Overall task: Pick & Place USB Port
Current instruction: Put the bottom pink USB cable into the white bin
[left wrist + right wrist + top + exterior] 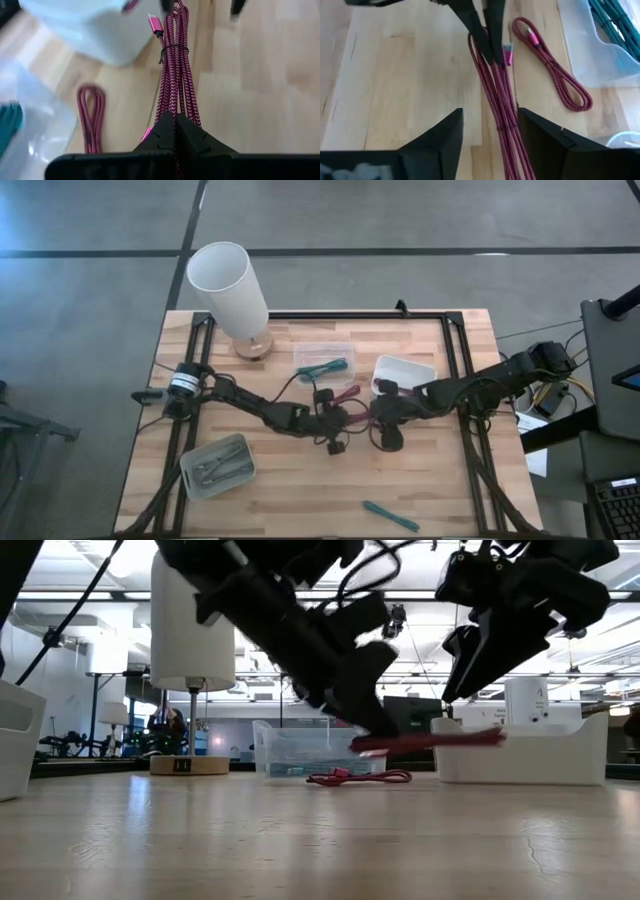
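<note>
Left gripper [175, 131] has its fingers clamped together on one end of the bundled magenta braided USB cable [176, 75], which hangs above the wooden table [290, 490] mid-table, beside the white rectangular bin [405, 370]. Right gripper [487, 135] sits spread wide around the bundle's far end, not yet pinching. I judge the cable light, limp and slightly slick; I'd grip near its tie band.
</note>
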Available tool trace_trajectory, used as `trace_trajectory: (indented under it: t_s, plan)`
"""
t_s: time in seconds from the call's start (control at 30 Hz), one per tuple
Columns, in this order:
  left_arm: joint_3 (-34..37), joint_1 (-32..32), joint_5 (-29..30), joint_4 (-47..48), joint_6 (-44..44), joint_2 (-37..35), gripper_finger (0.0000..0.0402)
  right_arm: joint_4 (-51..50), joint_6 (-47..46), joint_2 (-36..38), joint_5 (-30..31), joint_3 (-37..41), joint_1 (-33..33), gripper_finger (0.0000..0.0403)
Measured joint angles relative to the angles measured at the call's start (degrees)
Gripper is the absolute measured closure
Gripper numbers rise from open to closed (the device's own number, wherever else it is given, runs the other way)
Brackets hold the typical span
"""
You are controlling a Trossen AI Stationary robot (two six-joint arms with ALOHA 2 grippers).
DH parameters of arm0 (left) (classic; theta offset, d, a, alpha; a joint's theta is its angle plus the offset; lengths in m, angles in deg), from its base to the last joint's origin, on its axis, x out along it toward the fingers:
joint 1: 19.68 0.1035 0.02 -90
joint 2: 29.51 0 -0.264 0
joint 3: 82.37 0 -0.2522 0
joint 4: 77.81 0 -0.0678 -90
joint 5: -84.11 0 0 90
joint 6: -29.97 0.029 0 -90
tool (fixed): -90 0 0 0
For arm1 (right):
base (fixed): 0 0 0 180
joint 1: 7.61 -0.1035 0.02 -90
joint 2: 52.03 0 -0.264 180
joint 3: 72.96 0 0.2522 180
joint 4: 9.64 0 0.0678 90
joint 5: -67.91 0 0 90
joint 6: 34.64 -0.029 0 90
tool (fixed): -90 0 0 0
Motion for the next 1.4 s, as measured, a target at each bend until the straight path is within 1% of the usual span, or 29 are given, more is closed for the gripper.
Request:
trace_trajectory:
  t_s: [0.13, 0.27, 0.47, 0.53, 0.67, 0.8, 0.9, 1.03, 1.13, 1.27, 1.4]
  plan:
    - [-3.16, 0.02, 0.11, -0.15, 3.45, -0.07, 0.0401, 0.00, 2.97, 0.00, 0.49, 0.00, -0.27, 0.0197]
    - [-6.08, 0.09, 0.14, -0.08, 7.30, -0.07, 0.0401, 0.01, 4.44, 0.00, 0.97, 0.00, -0.27, 0.0193]
    - [-8.24, 0.34, 0.30, 2.08, 9.52, -0.11, 0.0401, -0.22, 4.15, 0.00, 7.37, 0.00, -0.27, 0.0201]
    - [-8.32, 0.42, 0.53, 2.71, 9.50, -0.11, 0.0401, -0.48, 4.66, 0.00, 8.88, 0.00, -0.27, 0.0209]
    - [-7.82, 0.56, 0.53, 3.78, 8.45, -0.11, 0.0401, -0.59, 5.56, -0.02, 9.32, 0.00, -0.27, 0.0234]
    - [-7.79, 0.61, 2.54, 4.79, 7.61, -0.11, 0.0400, -0.63, 6.14, -0.02, 9.28, 0.00, -0.23, 0.0270]
    - [-7.89, 0.61, 2.73, 4.30, 7.60, -0.11, 0.0400, -0.86, 6.27, -0.02, 9.24, 0.02, -0.25, 0.0301]
    - [-8.01, 0.61, 3.03, 4.29, 8.16, -0.11, 0.0400, -0.81, 3.91, -0.02, 9.20, 0.11, -0.23, 0.0337]
    - [-8.01, 0.61, 3.08, 4.07, 8.18, -0.11, 0.0400, -0.81, 3.39, -0.02, 9.10, 0.11, -0.23, 0.0341]
    - [-8.12, 0.61, 3.04, 3.86, 8.21, -0.11, 0.0399, -0.81, 6.09, -0.02, 9.08, 0.11, -0.25, 0.0336]
    - [-8.12, 0.61, 3.04, 3.41, 8.23, -0.11, 0.0399, -0.81, 6.15, -0.02, 9.08, 0.11, -0.23, 0.0353]
